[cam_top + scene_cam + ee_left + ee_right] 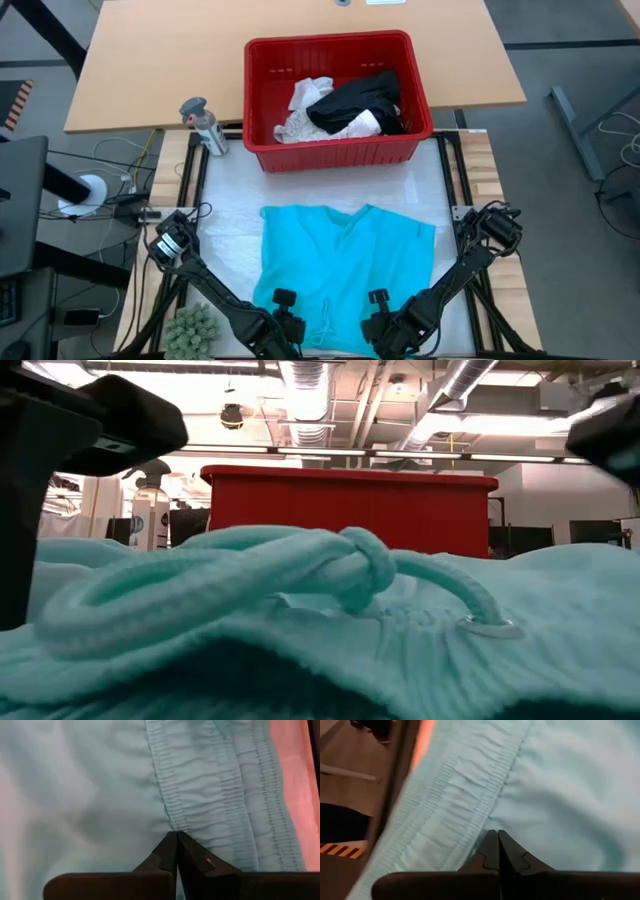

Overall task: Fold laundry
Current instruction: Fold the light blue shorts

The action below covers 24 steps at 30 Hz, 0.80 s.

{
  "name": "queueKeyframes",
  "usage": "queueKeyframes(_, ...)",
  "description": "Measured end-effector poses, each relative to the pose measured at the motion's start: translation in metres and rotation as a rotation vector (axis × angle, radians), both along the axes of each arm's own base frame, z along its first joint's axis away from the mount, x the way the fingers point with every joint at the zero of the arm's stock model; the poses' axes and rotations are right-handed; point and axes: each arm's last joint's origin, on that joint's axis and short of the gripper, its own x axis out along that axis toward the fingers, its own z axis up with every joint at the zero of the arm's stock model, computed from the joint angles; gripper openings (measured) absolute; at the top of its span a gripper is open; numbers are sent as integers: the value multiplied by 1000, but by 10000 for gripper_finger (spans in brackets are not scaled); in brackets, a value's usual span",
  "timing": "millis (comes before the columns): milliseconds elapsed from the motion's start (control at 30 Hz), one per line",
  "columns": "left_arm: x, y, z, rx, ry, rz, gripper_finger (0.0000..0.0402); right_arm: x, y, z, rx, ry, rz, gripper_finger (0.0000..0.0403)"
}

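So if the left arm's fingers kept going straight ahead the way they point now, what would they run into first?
Probably just more of the teal garment: the left fingers are shut on its gathered waistband, with cloth filling the way ahead. Depth is hard to judge.

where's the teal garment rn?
High view: the teal garment lies spread on the white mat, just in front of the red basket, between both arms at the near edge.
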Motion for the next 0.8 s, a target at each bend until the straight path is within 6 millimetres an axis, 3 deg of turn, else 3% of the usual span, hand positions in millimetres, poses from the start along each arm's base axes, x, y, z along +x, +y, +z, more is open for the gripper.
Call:
queueKeyframes(333,18,39,-7,207,60,-38,0,13,-53,-27,-128,55,-69,15)
queueKeyframes(667,27,93,-9,406,231,16,0,31,-106,-32,-370,83,-162,22)
queueKeyframes(800,24,104,-8,439,293,73,0,34,-115,-30,-388,86,-167,32)
